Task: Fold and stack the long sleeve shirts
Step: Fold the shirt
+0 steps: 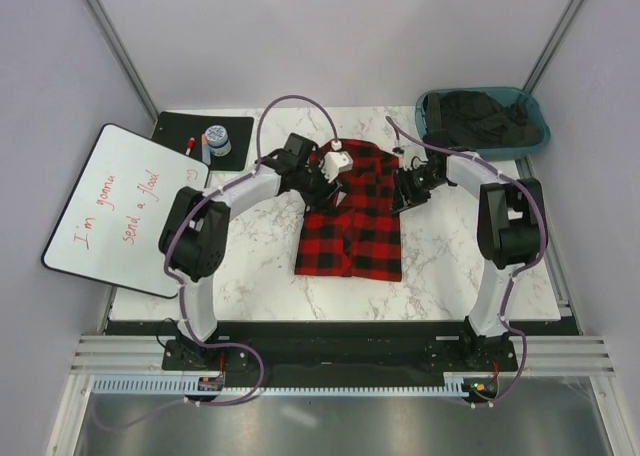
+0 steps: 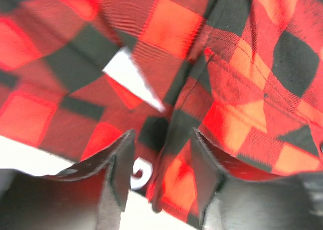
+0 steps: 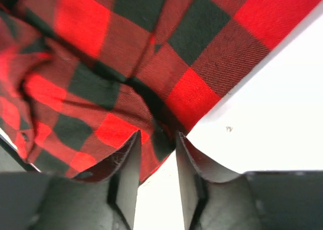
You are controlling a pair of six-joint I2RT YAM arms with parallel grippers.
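Note:
The red-and-black check flannel shirt point(image 1: 350, 221) lies folded into a narrow rectangle on the marble table point(image 1: 450, 266); its far end is bunched up. My left gripper point(image 1: 322, 184) is over the shirt's left side, about halfway along. In the left wrist view its jaws point(image 2: 161, 154) stand apart around a hanging fold of the shirt point(image 2: 176, 174), with a gap on the left side. My right gripper point(image 1: 402, 191) is at the shirt's right edge, about halfway along. In the right wrist view its jaws point(image 3: 157, 139) are close together on the shirt's edge point(image 3: 151, 154), just above the table.
A teal bin point(image 1: 530, 111) with dark clothes stands at the back right. A whiteboard point(image 1: 120, 206) with red writing lies at the left. A black mat point(image 1: 235, 156) with a marker and a small container lies behind it. Grey walls close in on both sides.

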